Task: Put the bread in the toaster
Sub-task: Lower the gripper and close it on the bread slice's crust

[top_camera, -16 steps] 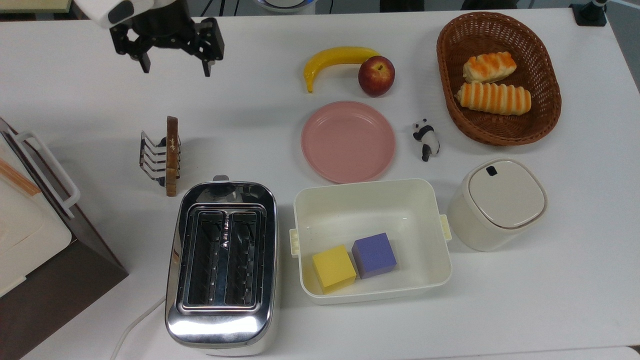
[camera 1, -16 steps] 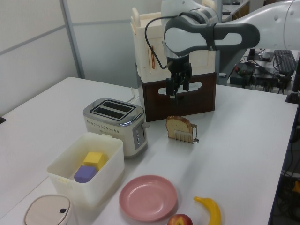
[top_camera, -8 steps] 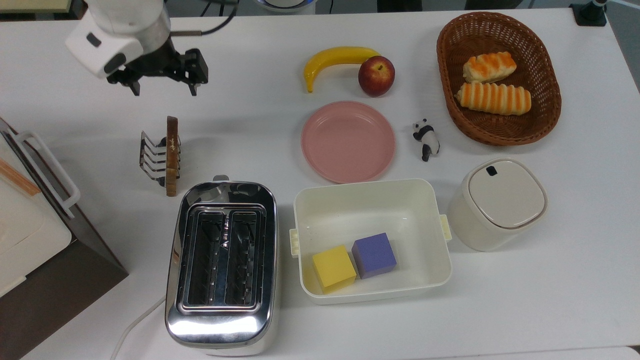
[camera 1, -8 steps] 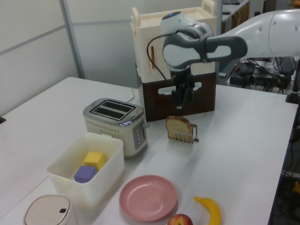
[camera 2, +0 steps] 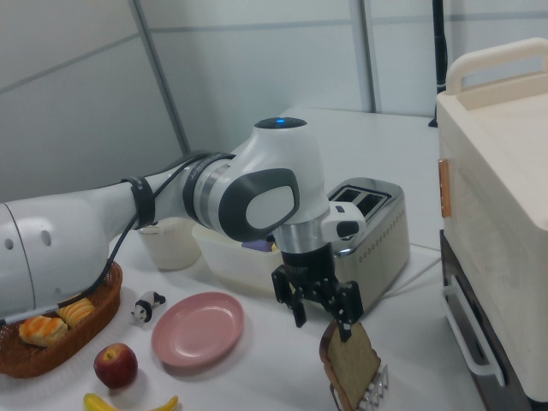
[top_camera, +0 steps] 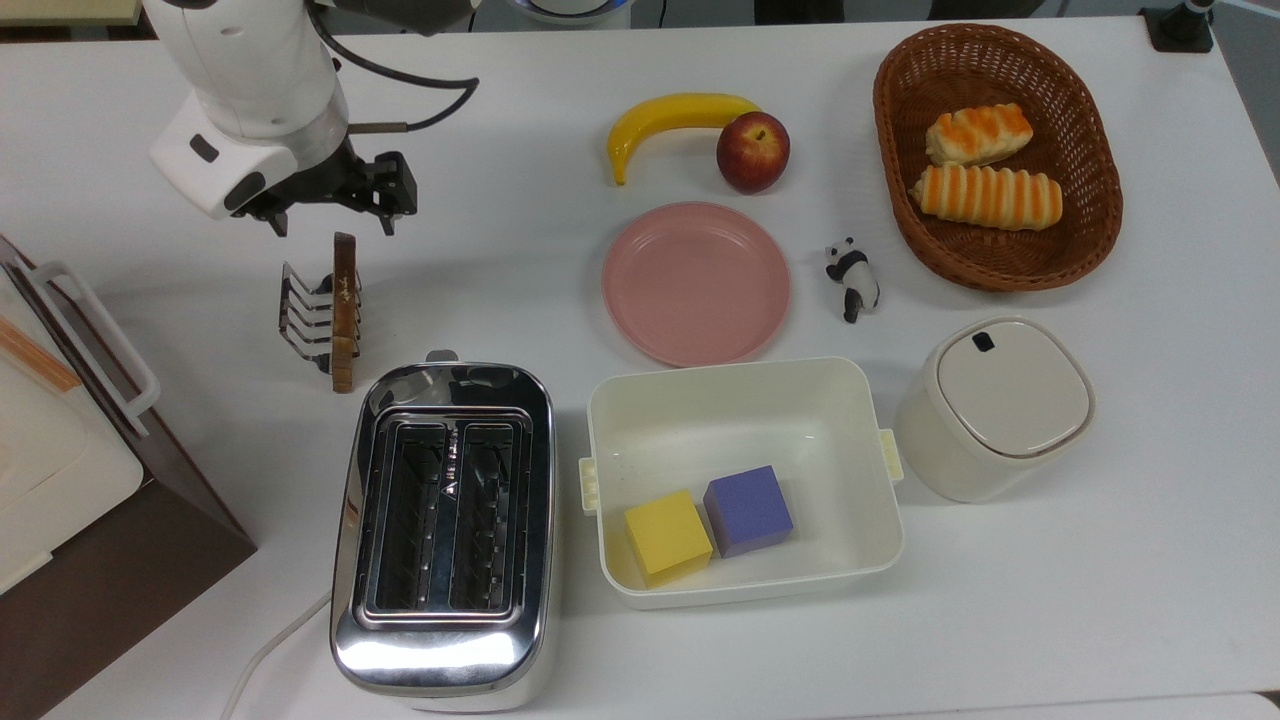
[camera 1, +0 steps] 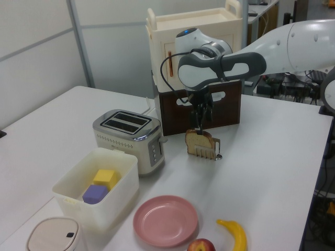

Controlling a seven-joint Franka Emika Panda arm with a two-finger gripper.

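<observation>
The bread (top_camera: 345, 310) is a thin brown-crusted slice standing on edge in a small wire toast rack (top_camera: 305, 322), also seen in the left view as the bread (camera 1: 199, 139) and in the right view as the bread (camera 2: 353, 366). My gripper (top_camera: 333, 222) hangs open just over the slice's far end, with one finger on each side of its line and nothing held. The left view places the gripper (camera 1: 200, 123) directly above the bread; the right view shows the gripper (camera 2: 323, 325) close over its top crust. The chrome two-slot toaster (top_camera: 445, 530) stands nearer the front, its slots vacant.
A pink plate (top_camera: 697, 283) and a white bin (top_camera: 740, 368) with yellow and purple cubes lie to the top view's right of the toaster. Behind the plate are a banana and an apple, and farther right a panda figure, a wicker basket (top_camera: 890, 100) of rolls and a lidded container (top_camera: 1000, 405). A brown and cream box (top_camera: 120, 500) stands at the top view's left.
My arm has swung from the table's far edge toward the toast rack and come down, so the open gripper now sits just above the bread. The bread has not moved.
</observation>
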